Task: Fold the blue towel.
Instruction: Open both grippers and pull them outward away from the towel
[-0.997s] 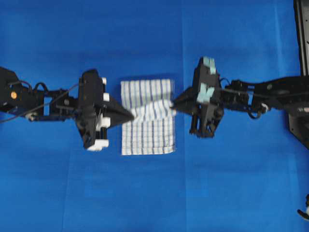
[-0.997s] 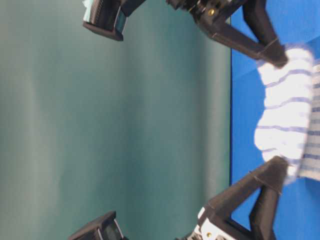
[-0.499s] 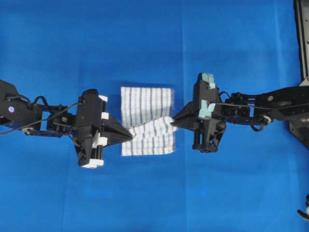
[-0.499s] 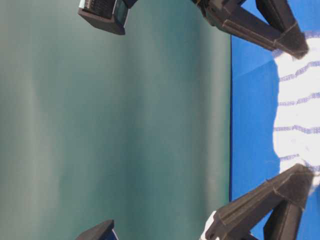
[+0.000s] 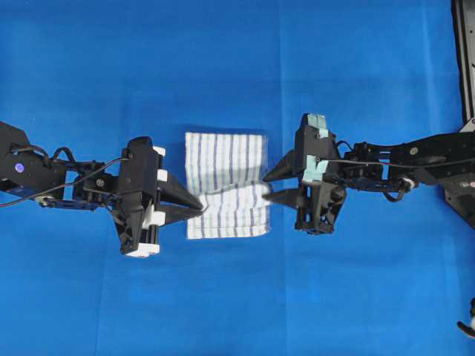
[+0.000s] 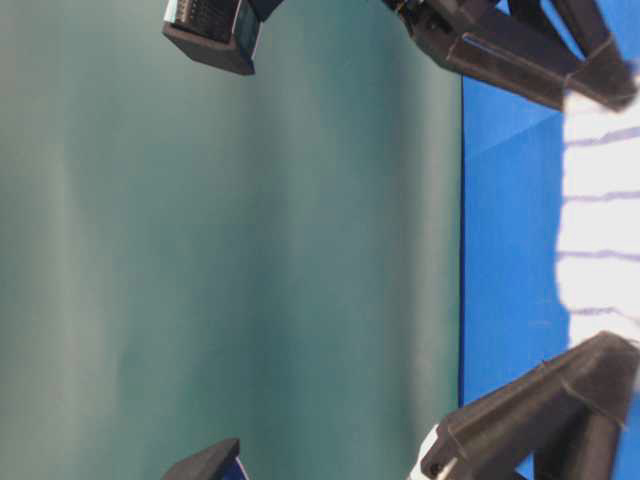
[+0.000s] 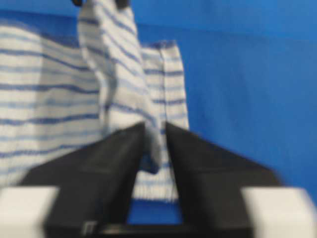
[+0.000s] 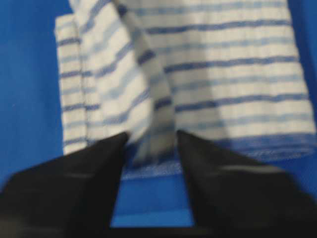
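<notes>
The blue towel (image 5: 226, 159), white with thin blue stripes, lies folded on the blue table covering (image 5: 223, 297) between my two arms. A loose ridge of it runs across its lower half. My left gripper (image 5: 197, 209) is at the towel's left edge, open, with the ridge's end (image 7: 148, 148) hanging slack between the parted fingers. My right gripper (image 5: 267, 187) is at the right edge, open wider, and the ridge's other end (image 8: 153, 134) sits blurred in its gap. The table-level view shows the towel (image 6: 600, 200) between both grippers' black fingers (image 6: 520, 70).
A black frame (image 5: 464, 52) runs down the far right edge of the overhead view. A small dark object (image 5: 467, 326) sits at the bottom right corner. A teal-green backdrop (image 6: 250, 250) fills the left of the table-level view.
Both grippers carried the pinched fold toward the towel's lower edge, then opened. The raised fold has sunk and now lies slack between the parted jaws.
</notes>
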Action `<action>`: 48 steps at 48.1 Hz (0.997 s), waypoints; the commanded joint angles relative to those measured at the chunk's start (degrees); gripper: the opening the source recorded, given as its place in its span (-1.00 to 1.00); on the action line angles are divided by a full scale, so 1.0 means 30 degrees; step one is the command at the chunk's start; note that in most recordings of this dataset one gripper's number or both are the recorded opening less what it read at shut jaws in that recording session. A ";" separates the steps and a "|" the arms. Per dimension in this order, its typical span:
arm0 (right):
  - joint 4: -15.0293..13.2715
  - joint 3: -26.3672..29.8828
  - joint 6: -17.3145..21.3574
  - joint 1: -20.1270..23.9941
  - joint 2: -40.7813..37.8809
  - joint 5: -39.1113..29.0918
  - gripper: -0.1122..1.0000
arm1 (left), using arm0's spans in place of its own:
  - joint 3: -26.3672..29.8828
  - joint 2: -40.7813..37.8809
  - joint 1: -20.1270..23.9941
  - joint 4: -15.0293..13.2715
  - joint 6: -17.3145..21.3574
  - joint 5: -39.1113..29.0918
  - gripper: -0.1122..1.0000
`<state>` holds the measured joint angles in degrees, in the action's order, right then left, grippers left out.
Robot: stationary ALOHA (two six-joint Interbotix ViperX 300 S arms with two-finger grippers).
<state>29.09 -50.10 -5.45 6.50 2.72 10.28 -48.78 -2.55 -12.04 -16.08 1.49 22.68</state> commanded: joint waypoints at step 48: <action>-0.0527 -0.2490 -0.3574 -0.1201 1.1191 -0.3105 0.74 | -0.5127 1.1807 0.0205 0.0029 0.2080 -0.1729 0.42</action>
<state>27.60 -56.69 -15.73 3.16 31.82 1.76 -62.58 28.65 -11.51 -16.08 7.21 17.40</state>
